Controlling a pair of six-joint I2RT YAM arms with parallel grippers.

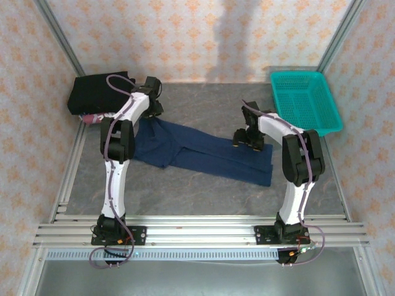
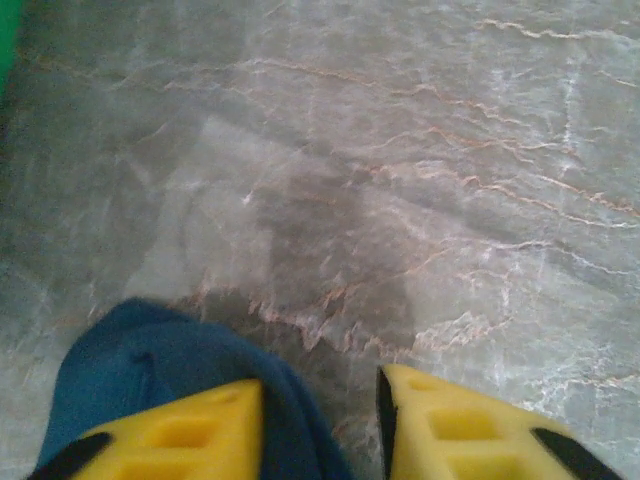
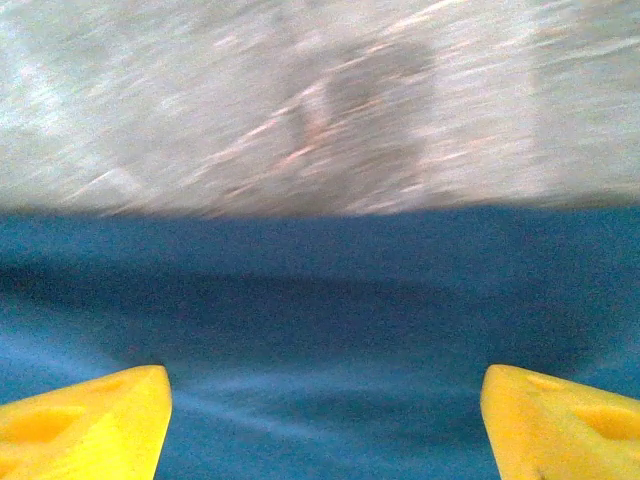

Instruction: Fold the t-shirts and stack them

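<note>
Navy t-shirt [image 1: 203,151]: a bunched edge sits against one finger of the left pincer [image 2: 318,388], whose fingers stand apart and unclenched. Right pincer [image 3: 325,378] spread wide, low over the same cloth. Shirt stretches across mid-frame on the surface [image 2: 420,150]. Black t-shirt [image 1: 92,92] upper left; teal basket [image 1: 307,103] upper right.

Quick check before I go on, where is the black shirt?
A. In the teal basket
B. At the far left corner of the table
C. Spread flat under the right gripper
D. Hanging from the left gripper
B: the black shirt lies folded at the far left corner of the table, well apart from the teal basket at the far right.
</note>
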